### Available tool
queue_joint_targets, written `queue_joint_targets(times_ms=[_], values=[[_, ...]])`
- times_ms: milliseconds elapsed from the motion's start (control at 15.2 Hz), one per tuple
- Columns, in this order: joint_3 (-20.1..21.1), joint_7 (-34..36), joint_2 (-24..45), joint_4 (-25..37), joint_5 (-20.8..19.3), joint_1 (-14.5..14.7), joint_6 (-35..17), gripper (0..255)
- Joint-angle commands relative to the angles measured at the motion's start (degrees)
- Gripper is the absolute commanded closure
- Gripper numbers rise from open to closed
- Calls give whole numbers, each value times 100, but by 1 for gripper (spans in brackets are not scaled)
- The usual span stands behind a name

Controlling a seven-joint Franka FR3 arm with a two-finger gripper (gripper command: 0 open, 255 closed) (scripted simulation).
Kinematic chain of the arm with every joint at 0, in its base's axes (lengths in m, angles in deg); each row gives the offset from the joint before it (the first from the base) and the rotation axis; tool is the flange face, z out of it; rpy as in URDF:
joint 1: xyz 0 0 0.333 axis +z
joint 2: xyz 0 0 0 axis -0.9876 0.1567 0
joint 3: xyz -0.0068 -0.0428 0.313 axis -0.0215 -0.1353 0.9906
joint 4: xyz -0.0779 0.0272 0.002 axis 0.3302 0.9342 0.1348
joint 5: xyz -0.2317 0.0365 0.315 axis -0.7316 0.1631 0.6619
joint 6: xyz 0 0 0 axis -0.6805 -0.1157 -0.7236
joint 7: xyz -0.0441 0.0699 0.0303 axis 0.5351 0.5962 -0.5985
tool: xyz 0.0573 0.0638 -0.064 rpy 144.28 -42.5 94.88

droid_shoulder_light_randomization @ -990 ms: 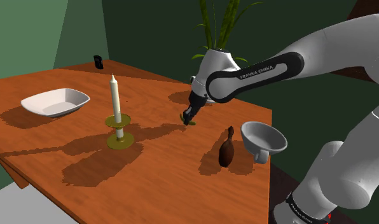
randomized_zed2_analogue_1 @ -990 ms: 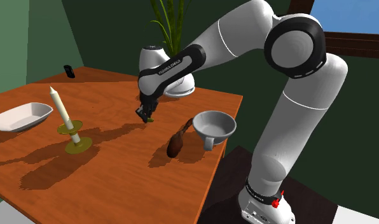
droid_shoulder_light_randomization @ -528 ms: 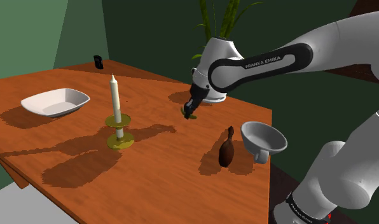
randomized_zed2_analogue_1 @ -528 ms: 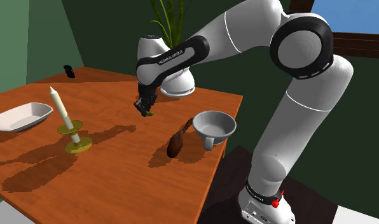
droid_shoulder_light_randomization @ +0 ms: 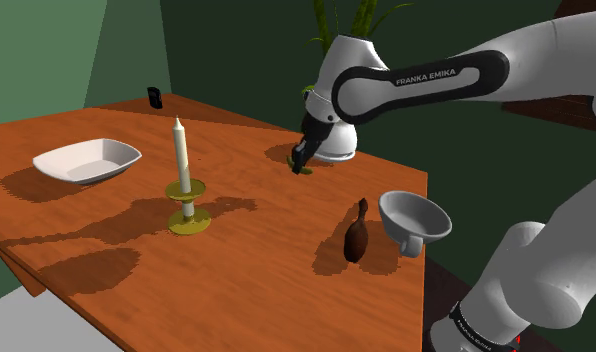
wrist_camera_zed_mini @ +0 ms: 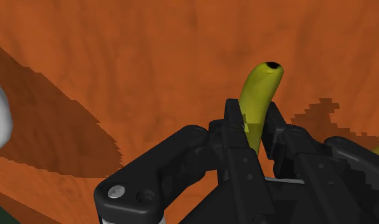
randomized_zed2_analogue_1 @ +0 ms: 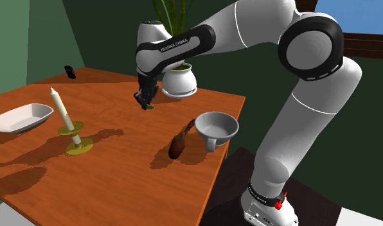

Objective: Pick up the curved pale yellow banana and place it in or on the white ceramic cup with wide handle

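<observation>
The curved yellow-green banana [wrist_camera_zed_mini: 263, 79] with its dark tip is jutting from between the fingers of the black pincer [wrist_camera_zed_mini: 252, 118], which is clasping it narrowly over the orange-brown bench [droid_shoulder_light_randomization: 236, 260].

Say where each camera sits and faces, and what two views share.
Shoulder view: beside and a little behind the arm, looking down over the table; the arm reaches toward that view's left.
Second exterior view: farther out, facing the table; nearly the whole arm shows at right.
Wrist view: on the hand, looking along the gripper clasping the banana.
Both exterior views share the cup and candle.
</observation>
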Motion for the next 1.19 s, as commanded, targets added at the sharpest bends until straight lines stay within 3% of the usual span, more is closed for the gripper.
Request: queue_joint_targets(times_ms=[0, 660, 1122], values=[[4, 19, -36, 109, -3, 3, 148, 255], [-12, 46, -131, 740, -18, -6, 872, 255], [-248, -292, -1733, -756, 138, -33, 995, 255]])
